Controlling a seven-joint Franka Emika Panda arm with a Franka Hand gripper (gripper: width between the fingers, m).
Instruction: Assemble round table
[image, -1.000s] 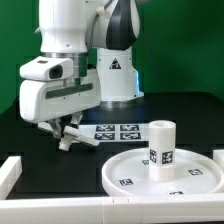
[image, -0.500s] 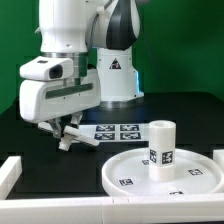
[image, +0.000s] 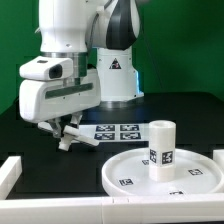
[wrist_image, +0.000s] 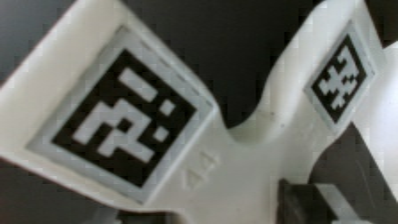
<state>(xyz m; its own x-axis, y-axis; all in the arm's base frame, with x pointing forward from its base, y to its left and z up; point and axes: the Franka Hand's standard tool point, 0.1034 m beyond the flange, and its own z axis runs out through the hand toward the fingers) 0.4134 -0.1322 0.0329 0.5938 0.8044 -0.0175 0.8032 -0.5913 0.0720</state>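
Note:
The white cross-shaped foot piece (image: 72, 138) lies low over the black table at the exterior view's left, under the arm. My gripper (image: 60, 130) is shut on it. In the wrist view the foot piece (wrist_image: 214, 150) fills the frame, two of its tagged arms spreading away, its hub between my dark fingers (wrist_image: 331, 200). The large round rimmed disc (image: 190, 180) lies flat at the exterior view's lower right. The short cylindrical post (image: 161, 146) stands upright on the disc.
The marker board (image: 118, 131) lies flat on the table between the gripper and the disc. White border rails run along the near edge (image: 60, 208) and at the left corner (image: 9, 172). The robot base (image: 115, 70) stands behind.

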